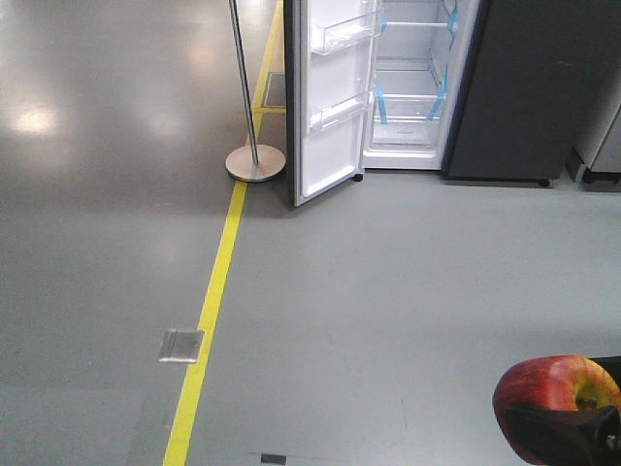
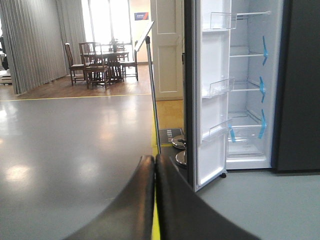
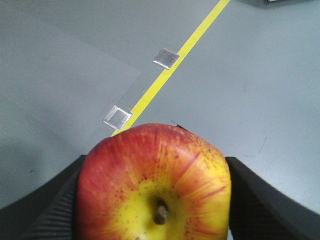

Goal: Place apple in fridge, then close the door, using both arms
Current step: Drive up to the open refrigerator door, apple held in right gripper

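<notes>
The tall dark grey, white-lined fridge [image 1: 417, 107] stands far across the floor, its dark grey door [image 1: 330, 146] swung wide. The black left gripper [image 2: 155, 167] has its fingers pressed together. The black right gripper [image 3: 156, 212] clamps the small red-and-yellow apple [image 3: 150, 155], well apart from the fridge.

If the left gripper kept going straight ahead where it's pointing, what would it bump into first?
Probably the silver pole: it stands right in line with the shut left gripper in its wrist view, beside the open door. Depth is unclear, so it might slip past.
</notes>
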Controlling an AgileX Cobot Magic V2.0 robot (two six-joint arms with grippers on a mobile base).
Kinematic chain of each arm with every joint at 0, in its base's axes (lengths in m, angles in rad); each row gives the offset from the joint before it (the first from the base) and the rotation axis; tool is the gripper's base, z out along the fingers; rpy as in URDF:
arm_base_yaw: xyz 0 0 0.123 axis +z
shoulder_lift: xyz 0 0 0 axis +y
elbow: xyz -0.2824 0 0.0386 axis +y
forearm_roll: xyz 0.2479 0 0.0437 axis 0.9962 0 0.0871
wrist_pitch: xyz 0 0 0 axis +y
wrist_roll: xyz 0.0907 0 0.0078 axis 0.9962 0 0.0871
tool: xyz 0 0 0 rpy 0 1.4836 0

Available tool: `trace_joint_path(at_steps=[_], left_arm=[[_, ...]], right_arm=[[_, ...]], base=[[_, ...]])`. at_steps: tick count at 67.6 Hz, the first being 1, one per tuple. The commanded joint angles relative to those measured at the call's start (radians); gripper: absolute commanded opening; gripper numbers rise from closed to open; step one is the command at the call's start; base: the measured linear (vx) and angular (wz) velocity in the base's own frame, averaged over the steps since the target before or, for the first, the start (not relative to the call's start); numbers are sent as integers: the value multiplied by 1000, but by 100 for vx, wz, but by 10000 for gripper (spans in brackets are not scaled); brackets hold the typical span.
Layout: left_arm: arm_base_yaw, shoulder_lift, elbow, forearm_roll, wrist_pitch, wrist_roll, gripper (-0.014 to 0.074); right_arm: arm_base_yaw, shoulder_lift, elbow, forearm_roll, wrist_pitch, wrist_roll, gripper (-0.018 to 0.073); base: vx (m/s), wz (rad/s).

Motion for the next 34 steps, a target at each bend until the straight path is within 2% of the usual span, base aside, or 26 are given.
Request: trace_joint_path(at_steps=[1,34], left_arm=[[-2,-14,-18,-11,-76,-4,-6],[-2,-14,-18,-11,-76,-4,-6]], right_arm=[[-1,-2,-28,-2,-66,-13,223],[-1,-2,-28,-2,-67,-13,223]], base=[[32,4],[31,1]])
